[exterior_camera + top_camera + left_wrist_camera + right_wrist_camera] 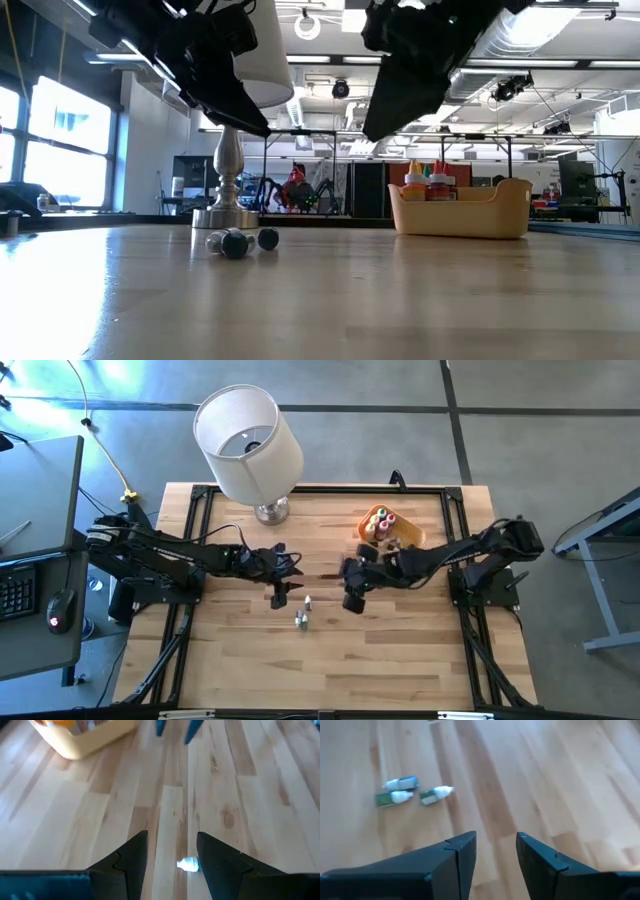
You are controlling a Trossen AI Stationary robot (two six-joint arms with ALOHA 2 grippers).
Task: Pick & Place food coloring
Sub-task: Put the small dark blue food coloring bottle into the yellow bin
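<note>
Three tiny white-capped green dropper bottles [412,792] lie flat on the wooden table [400,660], between both grippers. Left gripper [279,596], open and empty, is nearer; right gripper [352,598] is open too.

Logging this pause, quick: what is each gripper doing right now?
Left gripper: open, empty, above a small bottle lying on the table.
Right gripper: open, empty, above bare wood.

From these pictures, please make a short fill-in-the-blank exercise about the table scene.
1. The small green dropper bottles lying on the wooden table number ____.
2. The yellow plastic bin holds bottles that stand ____.
3. The white-shaded lamp stands nearer the ____ gripper.
4. Both the left gripper and the right gripper hold ____.

Missing words: three; upright; left; nothing
</note>
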